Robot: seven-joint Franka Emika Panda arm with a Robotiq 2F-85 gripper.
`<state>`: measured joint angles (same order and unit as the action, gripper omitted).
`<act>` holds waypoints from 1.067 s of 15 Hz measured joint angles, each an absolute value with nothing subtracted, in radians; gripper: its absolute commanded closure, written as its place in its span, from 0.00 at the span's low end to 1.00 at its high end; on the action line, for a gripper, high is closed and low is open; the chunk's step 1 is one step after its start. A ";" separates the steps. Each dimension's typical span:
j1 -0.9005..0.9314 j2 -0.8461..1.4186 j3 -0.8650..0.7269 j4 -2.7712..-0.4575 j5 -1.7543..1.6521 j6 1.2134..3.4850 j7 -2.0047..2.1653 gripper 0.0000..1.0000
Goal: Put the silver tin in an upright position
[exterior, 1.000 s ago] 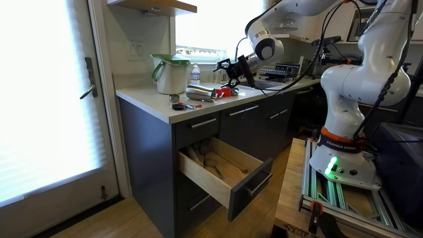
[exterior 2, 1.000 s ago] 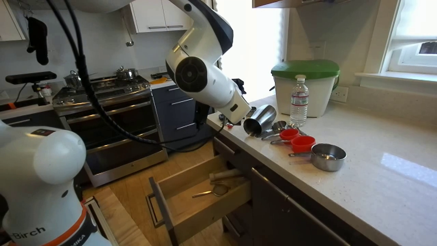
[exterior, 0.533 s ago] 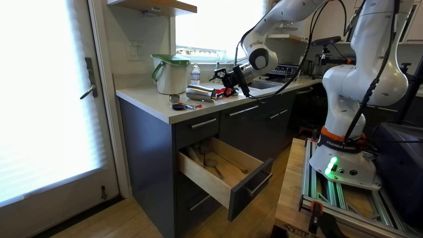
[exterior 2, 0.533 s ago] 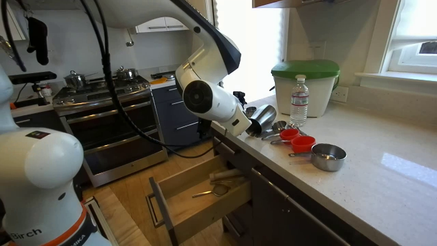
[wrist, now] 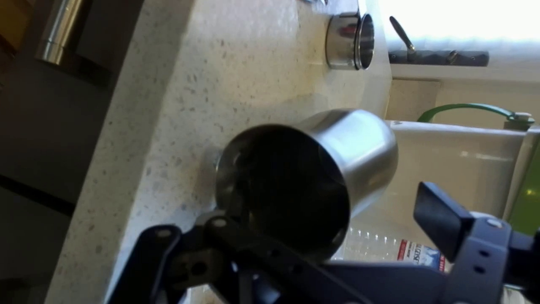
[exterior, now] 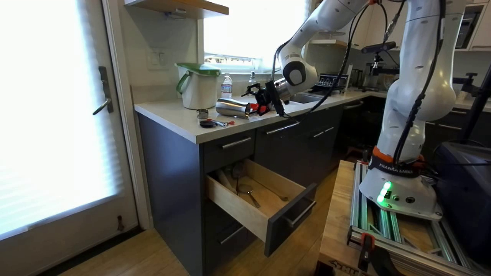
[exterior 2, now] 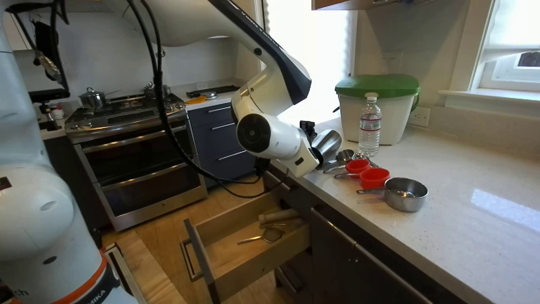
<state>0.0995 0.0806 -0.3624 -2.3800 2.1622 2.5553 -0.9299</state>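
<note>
The silver tin lies on its side on the counter in both exterior views [exterior: 232, 107] [exterior 2: 330, 141]. In the wrist view its dark open mouth faces my gripper, and its shiny side [wrist: 365, 143] shows behind the rim. My gripper [exterior: 251, 101] is open at the mouth end of the tin. In the wrist view the gripper [wrist: 335, 211] has one finger beyond the tin's side, apart from it. The other finger overlaps the mouth; I cannot tell if its tip is inside or only in front. In an exterior view the wrist hides the tin's mouth.
A white bucket with a green lid [exterior 2: 375, 114] and a water bottle [exterior 2: 369, 126] stand behind the tin. Red measuring cups [exterior 2: 374, 177] and a steel cup [exterior 2: 406, 195] lie nearby. A small steel cup [exterior: 202, 114] and utensils [exterior: 215, 123] lie beyond. A drawer [exterior: 264, 207] stands open below.
My gripper has moved towards the tin's mouth and lower, staying open. The arm has swung with it. The tin and the other objects have not moved.
</note>
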 measured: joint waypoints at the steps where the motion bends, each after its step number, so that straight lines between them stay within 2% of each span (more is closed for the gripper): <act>1: 0.070 0.085 -0.340 -2.374 2.175 2.555 -0.936 0.00; 3: 0.025 0.091 -0.306 -2.363 2.192 2.551 -0.941 0.00; 4: 0.009 0.093 -0.292 -2.360 2.197 2.548 -0.941 0.09; 6: -0.015 0.096 -0.269 -2.355 2.204 2.542 -0.941 0.34; 9: -0.036 0.097 -0.248 -2.355 2.215 2.524 -0.941 0.60; 14: -0.056 0.098 -0.231 -2.355 2.220 2.512 -0.941 0.95; 16: -0.060 0.098 -0.228 -2.355 2.222 2.511 -0.941 1.00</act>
